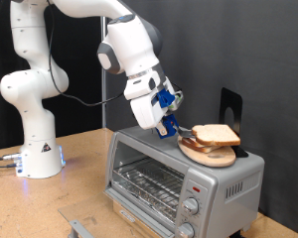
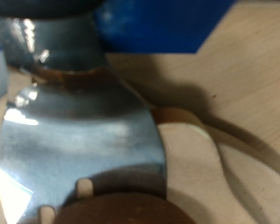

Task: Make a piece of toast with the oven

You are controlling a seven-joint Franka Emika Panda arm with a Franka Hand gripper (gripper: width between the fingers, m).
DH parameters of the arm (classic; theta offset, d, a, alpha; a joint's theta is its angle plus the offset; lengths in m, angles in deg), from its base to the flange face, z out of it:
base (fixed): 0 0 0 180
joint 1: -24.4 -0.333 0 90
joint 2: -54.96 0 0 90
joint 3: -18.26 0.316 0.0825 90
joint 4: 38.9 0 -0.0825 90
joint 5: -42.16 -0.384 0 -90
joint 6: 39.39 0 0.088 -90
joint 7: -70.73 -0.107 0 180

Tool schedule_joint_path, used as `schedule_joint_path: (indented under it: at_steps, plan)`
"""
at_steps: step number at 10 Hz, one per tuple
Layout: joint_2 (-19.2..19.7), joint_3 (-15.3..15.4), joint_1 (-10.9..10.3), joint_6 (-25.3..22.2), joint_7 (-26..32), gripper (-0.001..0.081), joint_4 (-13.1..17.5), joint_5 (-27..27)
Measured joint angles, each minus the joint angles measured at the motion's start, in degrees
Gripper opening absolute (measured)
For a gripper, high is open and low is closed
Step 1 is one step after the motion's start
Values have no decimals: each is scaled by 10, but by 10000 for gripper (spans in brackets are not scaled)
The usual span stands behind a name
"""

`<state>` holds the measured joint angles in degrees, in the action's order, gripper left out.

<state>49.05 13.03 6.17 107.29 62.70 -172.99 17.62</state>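
1. I see the white robot arm's gripper with blue parts (image 1: 170,121) hanging just above the top of the boxy silver toaster oven (image 1: 179,175), near the middle of the exterior view.
2. The flat slice of pale bread with a tan crust (image 1: 216,134) lies on top of a small pile of bread slices, just to the exterior view's right of the gripper.
3. The fingers do not touch the bread, and the gripper is closed on a metal spatula.
4. The pile sits on a round wooden board (image 1: 211,155), and the board rests on the oven's top, toward the exterior view's right.
5. A dark flat upright thing (image 1: 229,108) stands behind the bread.
6. The oven stands on a light wooden table (image 1: 40,208). Its glass door is folded down open, and I can see the wire rack (image 1: 147,181) inside.
7. Round knobs (image 1: 190,207) sit on the oven's front, at the exterior view's right end.
8. The wrist view is blurry. It shows a shiny curved metal piece (image 2: 79,140) very close, with pale wood (image 2: 233,149) beside it.
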Motion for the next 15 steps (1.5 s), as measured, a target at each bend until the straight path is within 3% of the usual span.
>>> schedule_joint_path:
  at_steps: [4, 6, 11, 15]
  plan:
    - [12, 0, 0, 3, -6, 430, 11, 8]
    - [15, 2, 0, 33, -10, 430, 9, 11]
    - [-1, 7, -6, 97, 30, 430, -23, -26]
    - [-52, 6, -9, 111, 84, 430, -61, -89]
